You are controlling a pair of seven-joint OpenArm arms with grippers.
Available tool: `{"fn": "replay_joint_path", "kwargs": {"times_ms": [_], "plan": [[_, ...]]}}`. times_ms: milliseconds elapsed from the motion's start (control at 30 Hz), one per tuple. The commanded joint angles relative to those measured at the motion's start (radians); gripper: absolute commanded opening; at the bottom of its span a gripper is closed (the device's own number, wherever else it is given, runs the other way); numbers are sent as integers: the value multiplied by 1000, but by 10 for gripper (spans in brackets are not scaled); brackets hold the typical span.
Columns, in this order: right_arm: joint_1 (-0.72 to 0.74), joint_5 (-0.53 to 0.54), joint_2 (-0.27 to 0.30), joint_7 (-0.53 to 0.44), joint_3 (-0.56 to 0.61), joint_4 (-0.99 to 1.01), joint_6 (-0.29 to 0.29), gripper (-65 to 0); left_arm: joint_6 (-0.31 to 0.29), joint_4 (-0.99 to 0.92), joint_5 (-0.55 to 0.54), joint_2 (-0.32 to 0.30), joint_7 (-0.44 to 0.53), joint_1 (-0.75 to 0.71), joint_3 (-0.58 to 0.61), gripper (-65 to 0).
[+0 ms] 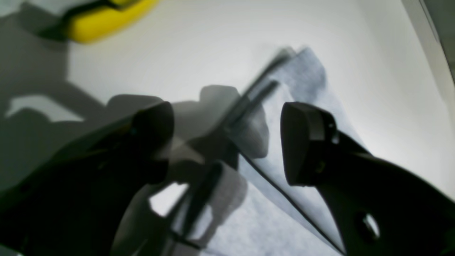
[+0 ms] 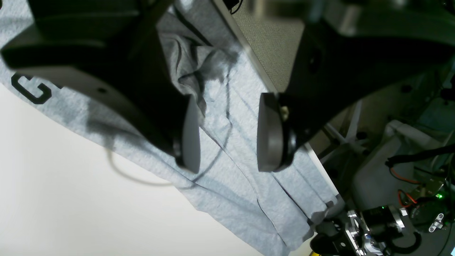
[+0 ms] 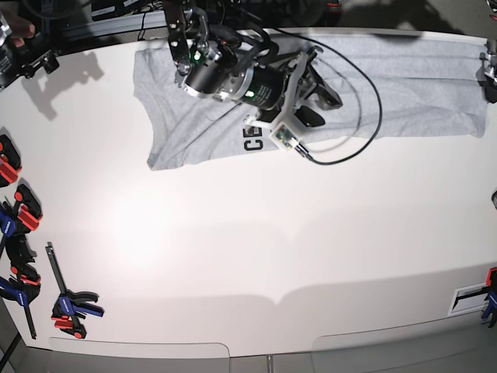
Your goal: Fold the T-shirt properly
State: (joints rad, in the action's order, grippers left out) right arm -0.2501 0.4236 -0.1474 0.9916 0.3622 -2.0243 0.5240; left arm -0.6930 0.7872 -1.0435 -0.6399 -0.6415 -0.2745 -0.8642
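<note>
In the left wrist view, the left gripper (image 1: 227, 142) fills the lower half of the frame with its jaws spread wide and nothing between them. Behind the gap, a pale grey edge of the T-shirt (image 1: 305, 81) runs from centre toward the lower right over the white table (image 1: 213, 42). A blurred yellow object (image 1: 106, 21) sits at the upper left.

In the right wrist view, the right gripper (image 2: 227, 131) hangs at centre, its two pads parted and empty. The T-shirt (image 2: 227, 177) lies below them, rumpled into soft ridges, with part of a black letter at the upper left. The thin shadow of a cable (image 2: 142, 177) loops over its hem onto the table (image 2: 71, 199).

In the base view, the T-shirt (image 3: 419, 78) stretches across the upper edge of the table (image 3: 248, 256), with the right arm over it at upper centre. Clamps (image 3: 70, 307) lie at the lower left.

The cloth looks light, limp and prone to bunching, so a pinch at a hem corner or sleeve seam would likely serve best, taking a single layer.
</note>
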Motion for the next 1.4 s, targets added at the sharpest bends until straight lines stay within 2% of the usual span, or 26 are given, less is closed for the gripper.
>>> {"fn": "replay_joint_path", "kwargs": {"times_ms": [0,133,400,533,633,833,867,933,1133,1267,1367], "plan": [[6,25,-10,-23,2,-18,11,-396,-5,11,-18,-23,-27,-3,-5,-222],[6,25,-10,-18,2,-18,11,-396,-5,11,-39,-20,-51,-3,14,-225],[6,25,-10,-14,2,-18,11,-396,-5,11,-69,-20,-47,-3,156,-225],[6,25,-10,-10,2,-18,11,-396,-5,11,-68,-21,-52,-5,160,-243],[6,25,-10,-8,2,-18,11,-396,-5,11,-69,-20,-103,-5,160,-270],[6,25,-10,-8,2,-18,11,-396,-5,11,-69,-20,-140,-5,160,-271],[6,25,-10,-8,2,-18,11,-396,-5,11,-69,-20,-137,-5,160,-286],[6,24,-10,-8,2,-18,12,-396,-5,11,-69,-20,-126,-5,160,-357],[6,21,-10,-7,2,-18,12,-396,-5,11,-69,-20,-119,-5,160,-641],[6,15,-10,-8,2,-18,11,-396,-5,11,-119,-21,-90,-5,156,-650],[6,-76,-10,-27,2,-18,11,-397,-5,12,-231,-26,-114,-5,143,-650]]}}
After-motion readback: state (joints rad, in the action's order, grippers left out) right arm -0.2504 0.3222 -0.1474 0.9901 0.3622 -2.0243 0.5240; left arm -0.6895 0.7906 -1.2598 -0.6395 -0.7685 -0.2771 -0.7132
